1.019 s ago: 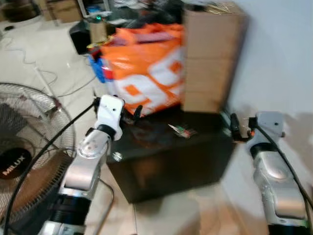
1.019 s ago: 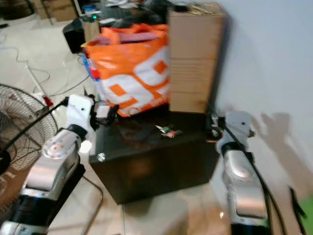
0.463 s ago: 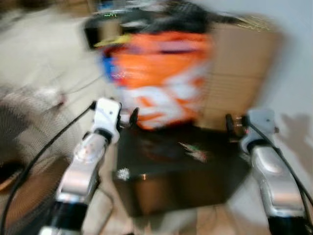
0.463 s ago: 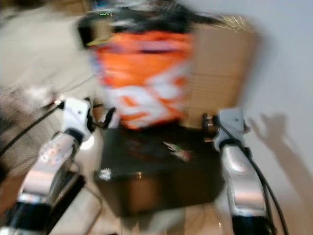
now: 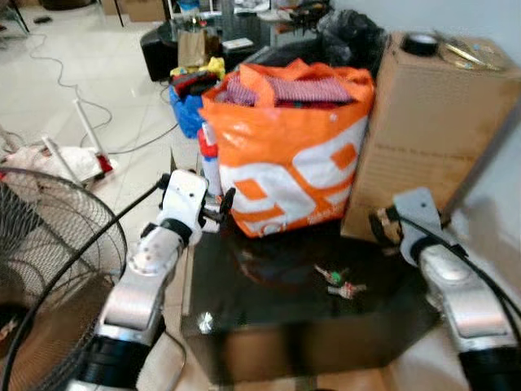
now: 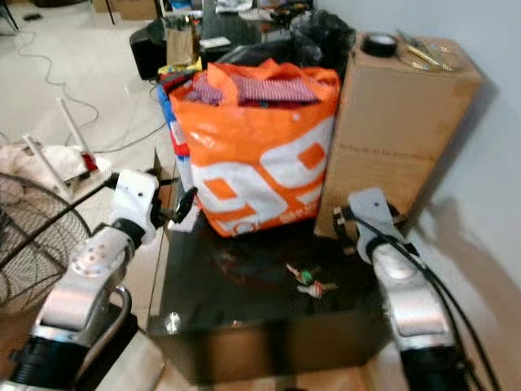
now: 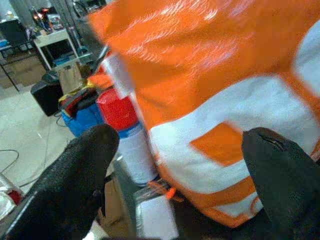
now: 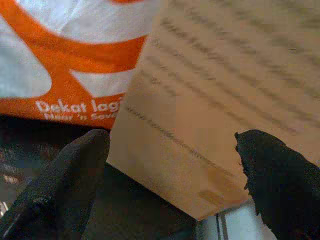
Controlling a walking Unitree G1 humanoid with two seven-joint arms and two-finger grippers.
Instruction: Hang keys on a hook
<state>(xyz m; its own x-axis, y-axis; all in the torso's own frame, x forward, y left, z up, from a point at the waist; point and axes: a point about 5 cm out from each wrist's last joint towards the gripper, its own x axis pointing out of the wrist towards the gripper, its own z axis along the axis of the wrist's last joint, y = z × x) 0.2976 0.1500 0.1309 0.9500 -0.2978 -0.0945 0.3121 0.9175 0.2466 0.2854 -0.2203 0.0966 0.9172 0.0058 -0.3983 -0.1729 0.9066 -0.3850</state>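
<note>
The keys (image 6: 308,281) are lying on the dark desk (image 6: 244,309), right of centre, in front of the orange bag (image 6: 260,147) and the carton (image 6: 399,130); nothing is gripping them; no hook is appearing among these surroundings. The left end effector (image 5: 221,204) is hovering at the desk's left rear corner beside the bag, fingers spread and empty; the right end effector (image 5: 379,226) is hovering at the right edge near the carton, fingers likewise parted and holding nothing (the wrist views are confirming both gaps). Judgement: the step in hand is the approach to pick up; the right end effector is sitting nearer. A good grasp is calling for a descent from above onto the ring, fingers straddling it, avoiding sliding the keys across the glossy top.
</note>
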